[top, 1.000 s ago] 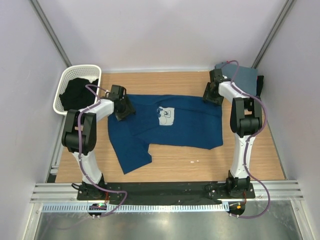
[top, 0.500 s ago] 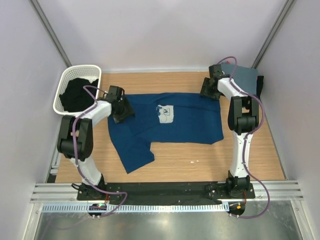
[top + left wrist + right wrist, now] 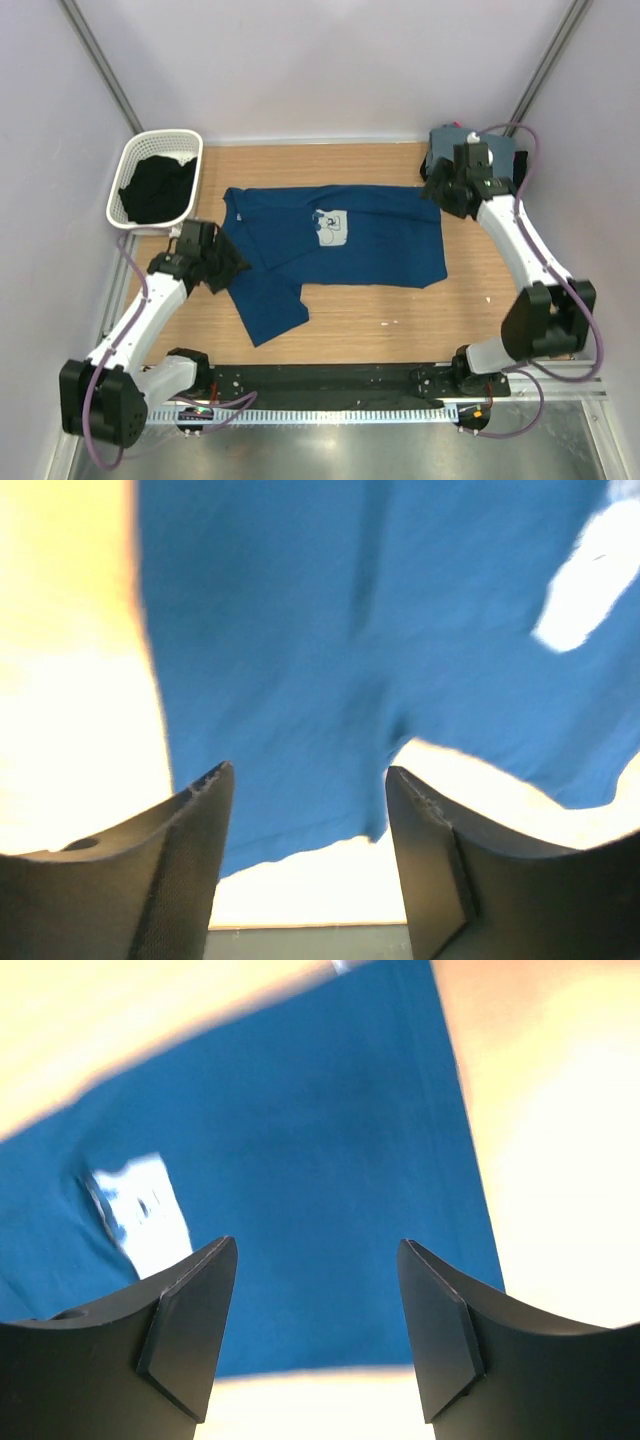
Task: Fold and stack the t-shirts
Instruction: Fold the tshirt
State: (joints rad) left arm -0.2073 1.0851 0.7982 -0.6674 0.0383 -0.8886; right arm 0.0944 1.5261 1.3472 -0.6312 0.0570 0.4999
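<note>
A navy blue t-shirt [image 3: 370, 245] lies spread flat on the wooden table, its pale square print [image 3: 331, 226] facing up. One sleeve [image 3: 268, 308] juts toward the near edge. My left gripper [image 3: 226, 268] hovers at the shirt's left edge, open and empty. In the left wrist view that gripper [image 3: 308, 780] frames the blue hem [image 3: 300, 820]. Off the shirt's far right corner my right gripper [image 3: 441, 190] is open and holds nothing. The right wrist view has it [image 3: 317, 1250] over blue cloth [image 3: 320, 1160]. A folded grey t-shirt [image 3: 498, 150] lies at the back right, partly behind the right arm.
A white basket [image 3: 128, 160] holding black cloth [image 3: 155, 190] stands at the back left. A dark cloth edge [image 3: 521, 172] shows beside the grey shirt. Bare wood [image 3: 400, 320] runs along the near side. Walls close in on three sides.
Both grippers have left the shirt's far corners. The left arm drew back toward the near left, the right arm swung out to the right, and the shirt now lies still.
</note>
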